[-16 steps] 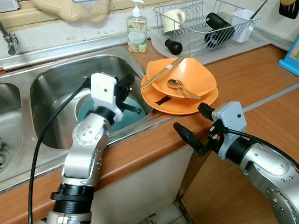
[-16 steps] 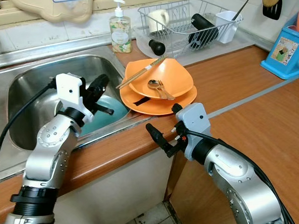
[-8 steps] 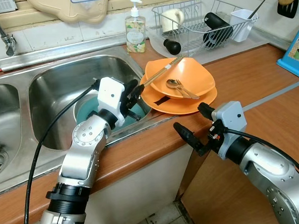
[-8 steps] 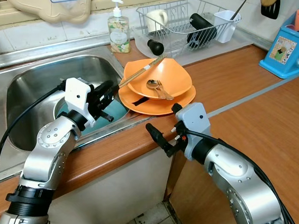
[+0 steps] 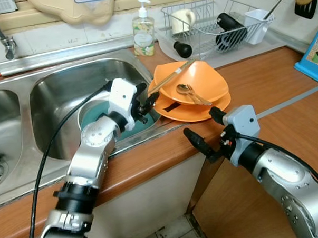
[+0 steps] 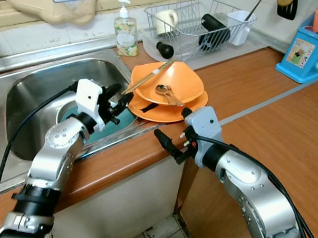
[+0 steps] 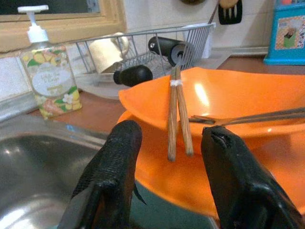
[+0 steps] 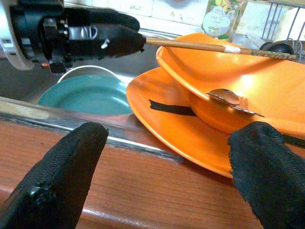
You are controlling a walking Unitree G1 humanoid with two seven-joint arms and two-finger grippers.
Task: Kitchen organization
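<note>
A pair of wooden chopsticks (image 5: pixel 173 76) lies across the rim of an orange bowl (image 5: pixel 202 77). The bowl is stacked on an orange plate (image 5: pixel 201 109) at the sink's edge and holds a spoon (image 5: pixel 187 89). My left gripper (image 5: pixel 147 101) is open, its fingers on either side of the chopsticks' (image 7: pixel 177 114) near end without closing on it. A teal plate (image 8: pixel 86 95) lies in the sink below it. My right gripper (image 5: pixel 199 122) hangs open in front of the counter edge, short of the orange plate, with nothing in it.
A wire dish rack (image 5: pixel 218 21) with a mug and black items stands behind the bowl, with a soap bottle (image 5: pixel 143 27) to its left. The steel sink (image 5: pixel 57 86) lies to the left and a blue box (image 5: pixel 313 57) at the far right. Wooden counter (image 5: pixel 274 87) stretches to the right.
My left gripper has swung right from above the sink to the near end of the chopsticks. The right arm has barely moved.
</note>
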